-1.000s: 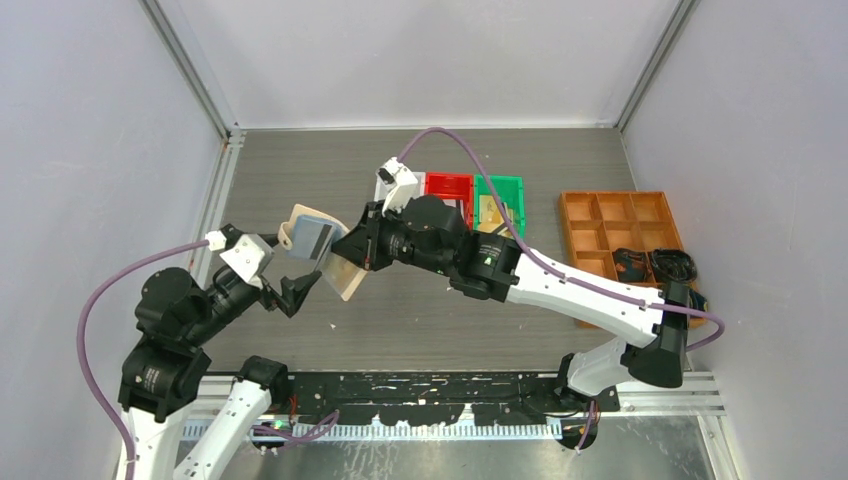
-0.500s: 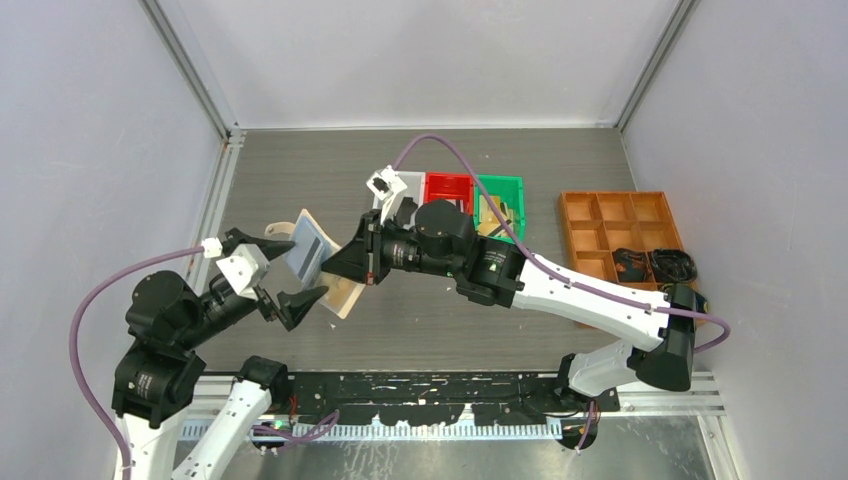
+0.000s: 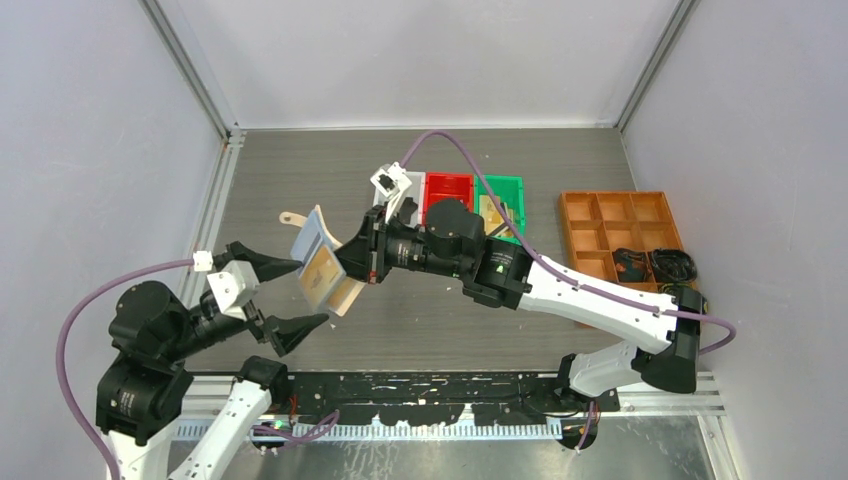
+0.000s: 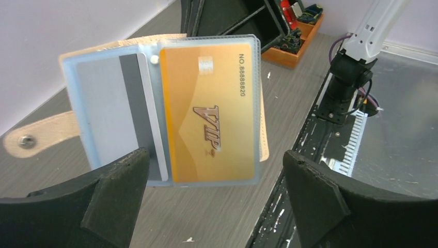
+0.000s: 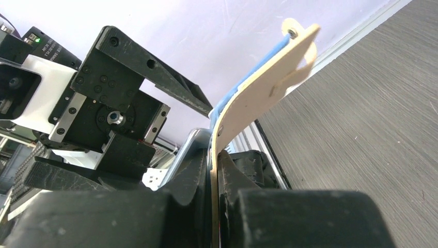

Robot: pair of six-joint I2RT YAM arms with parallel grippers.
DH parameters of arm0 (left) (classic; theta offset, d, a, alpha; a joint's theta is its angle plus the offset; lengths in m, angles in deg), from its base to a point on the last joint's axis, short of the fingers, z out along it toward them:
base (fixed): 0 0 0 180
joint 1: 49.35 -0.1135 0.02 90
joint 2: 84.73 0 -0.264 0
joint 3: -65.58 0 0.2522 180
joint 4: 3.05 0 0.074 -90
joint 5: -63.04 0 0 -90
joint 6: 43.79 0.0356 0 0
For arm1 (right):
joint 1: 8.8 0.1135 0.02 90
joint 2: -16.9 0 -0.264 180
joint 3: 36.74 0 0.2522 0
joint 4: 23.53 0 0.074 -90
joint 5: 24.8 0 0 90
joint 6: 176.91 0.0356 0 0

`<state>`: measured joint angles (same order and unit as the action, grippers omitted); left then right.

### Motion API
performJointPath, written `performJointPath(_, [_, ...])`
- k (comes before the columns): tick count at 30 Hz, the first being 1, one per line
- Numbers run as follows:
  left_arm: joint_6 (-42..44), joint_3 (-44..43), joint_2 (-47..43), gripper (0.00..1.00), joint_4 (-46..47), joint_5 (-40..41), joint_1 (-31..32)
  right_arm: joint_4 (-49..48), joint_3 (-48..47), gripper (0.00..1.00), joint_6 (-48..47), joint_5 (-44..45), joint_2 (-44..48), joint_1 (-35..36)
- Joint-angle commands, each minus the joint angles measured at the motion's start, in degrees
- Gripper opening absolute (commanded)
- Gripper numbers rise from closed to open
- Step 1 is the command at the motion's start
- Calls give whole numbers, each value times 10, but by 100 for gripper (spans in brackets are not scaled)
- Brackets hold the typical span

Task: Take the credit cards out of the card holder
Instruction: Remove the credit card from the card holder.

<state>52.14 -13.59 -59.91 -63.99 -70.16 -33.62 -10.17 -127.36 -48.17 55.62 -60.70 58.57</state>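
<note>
Holding the card holder (image 3: pixel 322 262) up off the worktop (image 3: pixel 450 330), the right gripper (image 3: pixel 350 262) is clenched on the edge of its beige cover, apparently so that the clear sleeves face the left arm. The left gripper (image 3: pixel 313 291) is released, its jaws spread wide to either side of the holder and touching nothing as the arm backs away. Its wrist camera shows a gold VIP card (image 4: pixel 209 111) fully seated in the front sleeve and, just beside it, a grey card with a dark stripe (image 4: pixel 111 113), with the snap tab (image 4: pixel 36 137) hanging out to the left. Any cards behind these two are hidden, and no black card shows. The right wrist view sees the holder only edge-on, from its back.
</note>
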Motion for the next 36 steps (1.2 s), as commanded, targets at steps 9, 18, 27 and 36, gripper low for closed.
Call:
performJointPath(9, [-4, -103, 16, 99, -109, -30, 0, 26, -21, 1, -100, -51, 62, -1])
performJointPath(18, [-22, -63, 14, 92, -16, 170, 0, 54, -23, 1, -133, -125, 77, -2])
performJointPath(27, [-126, -82, 53, 100, -47, -48, 0, 72, -22, 1, -174, -183, 93, -2])
performJointPath(36, [-150, -81, 65, 100, -57, -63, 1, 63, -3, 1, -197, -215, 119, -1])
